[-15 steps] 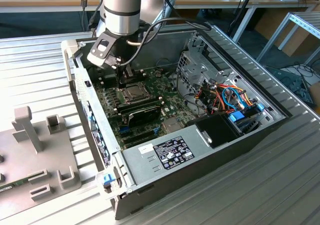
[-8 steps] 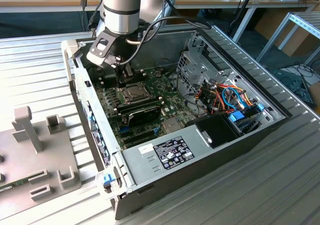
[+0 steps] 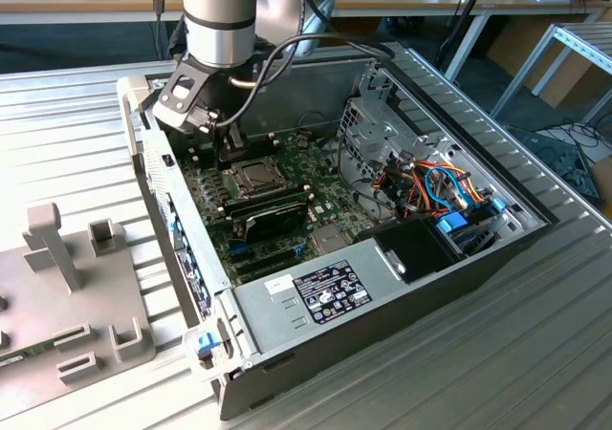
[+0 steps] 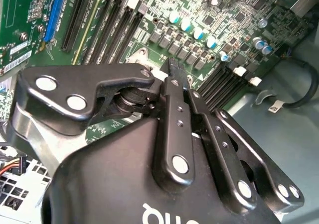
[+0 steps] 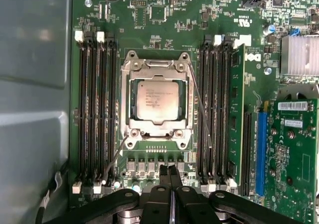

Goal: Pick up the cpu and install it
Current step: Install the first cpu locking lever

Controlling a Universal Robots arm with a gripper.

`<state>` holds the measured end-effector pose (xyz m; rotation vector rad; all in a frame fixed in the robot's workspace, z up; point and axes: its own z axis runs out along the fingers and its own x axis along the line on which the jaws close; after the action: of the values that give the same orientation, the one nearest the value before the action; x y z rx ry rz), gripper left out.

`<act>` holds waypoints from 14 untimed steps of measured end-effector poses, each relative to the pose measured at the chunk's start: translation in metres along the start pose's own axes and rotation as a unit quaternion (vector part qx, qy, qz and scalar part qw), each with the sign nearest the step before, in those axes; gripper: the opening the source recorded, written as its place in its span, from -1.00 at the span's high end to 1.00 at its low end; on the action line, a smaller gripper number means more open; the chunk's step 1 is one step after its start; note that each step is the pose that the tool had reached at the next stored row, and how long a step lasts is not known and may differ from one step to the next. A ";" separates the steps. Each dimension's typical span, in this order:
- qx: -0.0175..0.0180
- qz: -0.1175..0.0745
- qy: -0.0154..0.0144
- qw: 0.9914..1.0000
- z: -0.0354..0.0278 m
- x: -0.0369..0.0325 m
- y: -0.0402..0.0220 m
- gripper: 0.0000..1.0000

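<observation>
First wrist view: found gripper (image 5: 169, 170) pinched together, empty, just short of the socket frame (image 5: 157, 63), cpu (image 5: 158, 100) lying inside it straight beyond the tips.

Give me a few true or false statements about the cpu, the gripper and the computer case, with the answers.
1. The cpu lies in the socket. True.
2. The gripper holds the cpu. False: it is shut on nothing and sits apart from the cpu, beside the socket.
3. Memory slots run along both sides of the socket. True.
4. A lid covers the case. False: the case is open and the motherboard shows.
</observation>
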<state>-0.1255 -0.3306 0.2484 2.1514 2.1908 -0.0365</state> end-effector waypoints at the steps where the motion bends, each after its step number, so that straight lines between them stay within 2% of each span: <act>1: 0.000 0.000 0.000 1.000 0.0002 0.0007 -0.0005 0.79; 9: 0.000 0.000 0.000 1.000 0.0014 0.0097 -0.0019 0.79; 14: 0.000 0.000 0.001 1.000 0.0012 0.0189 -0.0026 0.79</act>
<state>-0.1284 -0.3119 0.2459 2.1522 2.1915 -0.0353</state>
